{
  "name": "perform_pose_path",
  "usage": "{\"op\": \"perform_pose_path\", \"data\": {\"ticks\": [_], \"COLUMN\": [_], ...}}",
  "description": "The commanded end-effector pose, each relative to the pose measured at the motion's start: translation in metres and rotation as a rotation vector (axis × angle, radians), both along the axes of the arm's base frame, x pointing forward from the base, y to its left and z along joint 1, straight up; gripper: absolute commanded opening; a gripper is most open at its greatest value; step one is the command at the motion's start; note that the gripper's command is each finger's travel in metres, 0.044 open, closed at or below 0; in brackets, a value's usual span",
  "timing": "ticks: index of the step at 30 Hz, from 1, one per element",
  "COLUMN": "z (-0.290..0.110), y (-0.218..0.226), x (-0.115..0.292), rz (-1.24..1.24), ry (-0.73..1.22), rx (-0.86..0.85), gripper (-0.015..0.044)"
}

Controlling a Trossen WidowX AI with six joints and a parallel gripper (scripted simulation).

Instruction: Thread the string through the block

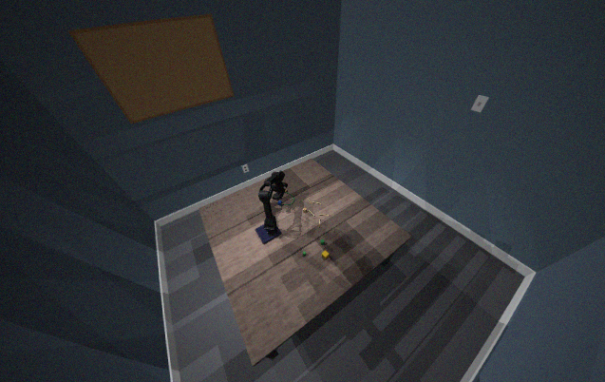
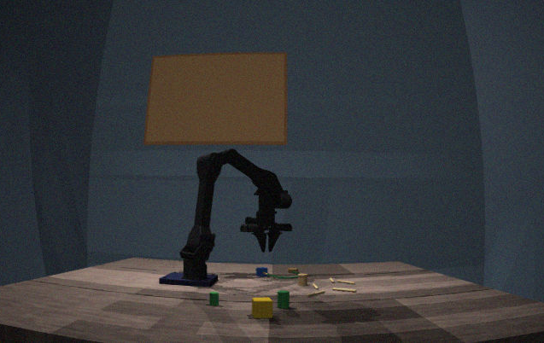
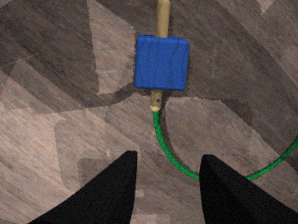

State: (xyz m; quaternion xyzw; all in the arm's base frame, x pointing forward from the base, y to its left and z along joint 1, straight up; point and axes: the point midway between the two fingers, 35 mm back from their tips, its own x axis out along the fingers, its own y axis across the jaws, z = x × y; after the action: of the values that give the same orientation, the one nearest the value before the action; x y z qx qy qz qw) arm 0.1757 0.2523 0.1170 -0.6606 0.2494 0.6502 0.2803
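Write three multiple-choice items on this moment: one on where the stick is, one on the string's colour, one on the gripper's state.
1. Where is the stick?
A. Lodged through the blue block
B. Between the fingers
C. On the yellow cube

2. What colour is the string?
A. Red
B. Green
C. White

3. What is the gripper doing?
A. Clamped on the stick
B. Resting on the table
C. Parted, holding nothing, raised above the block

Answers: 1 A, the stick pokes out at both sides of the block; 2 B, a green curve trails from the stick's near end; 3 C, bare table shows between the fingers.
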Motion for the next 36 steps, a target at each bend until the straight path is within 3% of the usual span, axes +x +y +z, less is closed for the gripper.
{"op": "perform_pose_path", "data": {"ticks": [1, 17, 36], "z": [0.000, 0.001, 0.001], "y": [0.001, 0.019, 0.030], "x": [-0.001, -0.019, -0.033], "rz": [-0.060, -1.506, -2.423], "ry": [0.001, 0.058, 0.087], "rx": [0.004, 0.040, 0.057], "gripper": [0.0125, 0.0125, 0.0125]}}
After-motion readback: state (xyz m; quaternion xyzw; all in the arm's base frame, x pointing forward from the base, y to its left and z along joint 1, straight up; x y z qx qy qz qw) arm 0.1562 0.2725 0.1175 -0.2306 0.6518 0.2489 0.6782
